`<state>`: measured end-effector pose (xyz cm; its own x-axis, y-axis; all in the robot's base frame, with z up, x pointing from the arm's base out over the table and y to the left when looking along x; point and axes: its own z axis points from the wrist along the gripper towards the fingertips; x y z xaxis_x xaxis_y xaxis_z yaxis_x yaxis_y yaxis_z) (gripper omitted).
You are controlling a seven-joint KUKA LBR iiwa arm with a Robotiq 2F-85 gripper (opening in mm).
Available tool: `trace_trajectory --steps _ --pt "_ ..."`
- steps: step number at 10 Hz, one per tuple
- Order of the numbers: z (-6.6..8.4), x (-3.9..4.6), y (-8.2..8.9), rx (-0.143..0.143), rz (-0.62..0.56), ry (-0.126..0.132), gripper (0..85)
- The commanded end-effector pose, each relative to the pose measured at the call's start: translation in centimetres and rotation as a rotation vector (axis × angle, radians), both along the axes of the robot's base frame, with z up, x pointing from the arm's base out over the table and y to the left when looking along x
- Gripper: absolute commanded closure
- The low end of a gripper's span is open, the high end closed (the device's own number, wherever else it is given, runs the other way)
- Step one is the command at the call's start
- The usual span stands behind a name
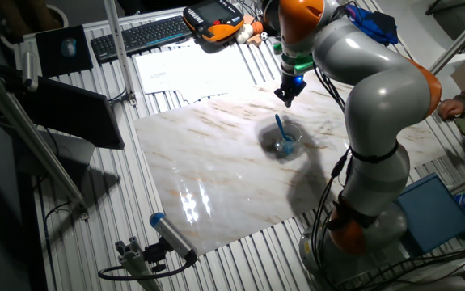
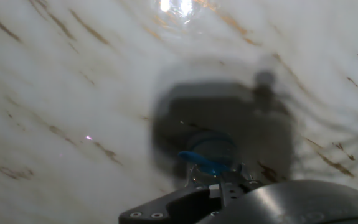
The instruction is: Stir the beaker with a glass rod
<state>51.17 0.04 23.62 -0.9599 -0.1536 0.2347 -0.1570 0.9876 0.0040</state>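
The beaker (image 1: 286, 141) is seen standing upright on the marble slab (image 1: 216, 174) laid over the desk (image 1: 95, 234), right of the slab's middle. The glass rod (image 1: 281, 128) is propped inside it, tilted with its upper end to the far left. The end effector (image 1: 288, 99) is held above and just beyond the rod — apart from it; whether its fingers are spread or pressed together cannot be told. In the blurred hand view, the beaker (image 2: 211, 152) is framed just beyond the black hand housing — within a dark shadow.
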Motion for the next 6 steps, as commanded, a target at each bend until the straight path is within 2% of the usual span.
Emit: trace_trajectory --steps 1,2,3,4,5,6 --pt "0.0 0.0 0.01 -0.001 -0.008 -0.004 85.0" --pt "0.0 0.0 0.01 0.0 -0.017 -0.004 85.0" --pt "0.0 0.0 0.01 0.089 -0.076 -0.045 85.0" --pt "0.0 0.0 0.01 0.133 -0.082 -0.052 85.0" --pt "0.0 0.0 0.01 0.125 -0.074 -0.051 85.0" --pt "0.0 0.0 0.01 0.105 -0.073 -0.041 85.0"
